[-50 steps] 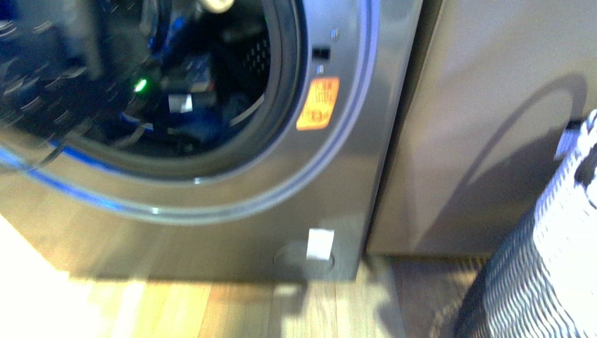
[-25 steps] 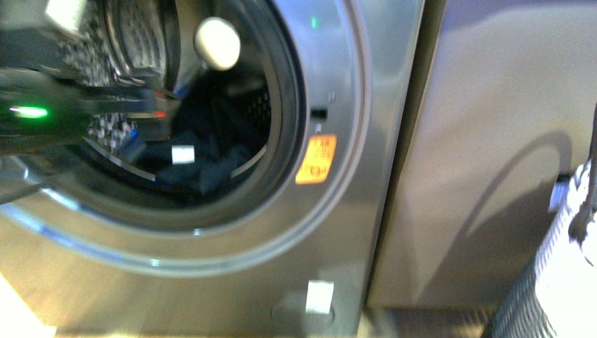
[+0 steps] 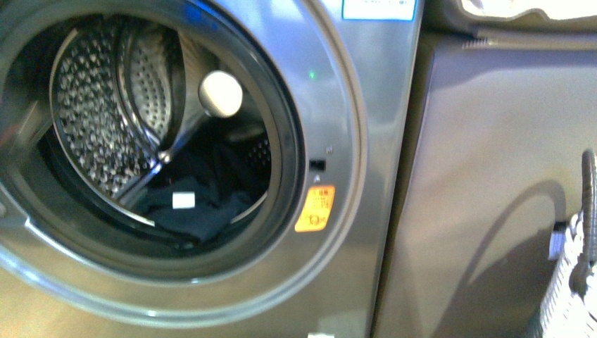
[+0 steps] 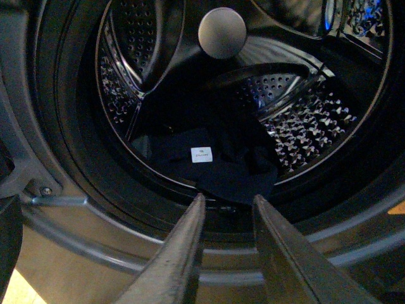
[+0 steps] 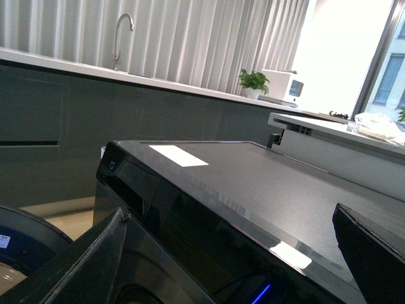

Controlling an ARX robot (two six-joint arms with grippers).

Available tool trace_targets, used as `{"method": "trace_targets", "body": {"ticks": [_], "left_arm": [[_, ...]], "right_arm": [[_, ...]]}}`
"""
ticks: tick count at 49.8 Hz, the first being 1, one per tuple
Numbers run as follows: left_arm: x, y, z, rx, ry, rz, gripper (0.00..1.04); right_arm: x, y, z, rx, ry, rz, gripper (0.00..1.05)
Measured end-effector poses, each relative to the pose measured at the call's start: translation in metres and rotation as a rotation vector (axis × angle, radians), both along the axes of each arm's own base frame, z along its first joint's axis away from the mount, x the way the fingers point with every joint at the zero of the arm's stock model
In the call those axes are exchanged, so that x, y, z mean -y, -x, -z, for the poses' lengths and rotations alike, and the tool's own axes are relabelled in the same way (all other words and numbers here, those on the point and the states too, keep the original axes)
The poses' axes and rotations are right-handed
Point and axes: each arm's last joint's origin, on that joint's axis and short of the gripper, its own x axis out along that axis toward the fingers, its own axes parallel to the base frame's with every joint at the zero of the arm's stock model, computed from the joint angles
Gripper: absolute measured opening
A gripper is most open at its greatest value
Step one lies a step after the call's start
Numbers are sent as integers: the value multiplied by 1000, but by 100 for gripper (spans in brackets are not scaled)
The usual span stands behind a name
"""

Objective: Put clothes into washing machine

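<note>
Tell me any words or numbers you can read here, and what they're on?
None can be read.
Orange sticker on the washing machine: print blurred.
Blue-white label at its top: cut off, blurred.
White tag on the clothes: too small.

In the front view the washing machine (image 3: 352,105) is cut off at the left, top and bottom edges, its blue-white label (image 3: 379,8) shows only its lower strip, and the print on the orange-yellow sticker (image 3: 315,208) is too blurred to read. The clothes (image 3: 200,208) lie deep in the drum's shadow, but their folds and outline can be made out, and the writing on the white tag (image 4: 201,154) is too small to tell. A striped basket (image 3: 574,296) is clipped by the right edge, and neither arm appears in that view.
</note>
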Motion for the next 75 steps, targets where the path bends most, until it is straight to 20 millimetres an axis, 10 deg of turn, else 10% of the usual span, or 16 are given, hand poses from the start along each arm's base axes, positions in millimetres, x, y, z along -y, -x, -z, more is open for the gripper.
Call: {"method": "trace_targets", "body": {"ticks": [6, 24, 34, 48, 62, 75], "left_arm": [[0, 18, 6, 17, 1, 0, 3], [0, 57, 23, 14, 0, 0, 4], [0, 72, 36, 17, 0, 2, 4], [0, 85, 32, 29, 0, 0, 4], [0, 96, 31, 34, 0, 0, 4], [0, 101, 31, 35, 0, 0, 4]], "right_arm": [[0, 0, 0, 0, 0, 0, 97], [-1, 4, -2, -99, -31, 125, 97], [32, -8, -4, -226, -181, 610, 97], [93, -8, 1, -284, -218, 830, 95], [149, 42, 156, -308, -159, 818, 30], [166, 61, 257, -377, -103, 826, 2]]}}
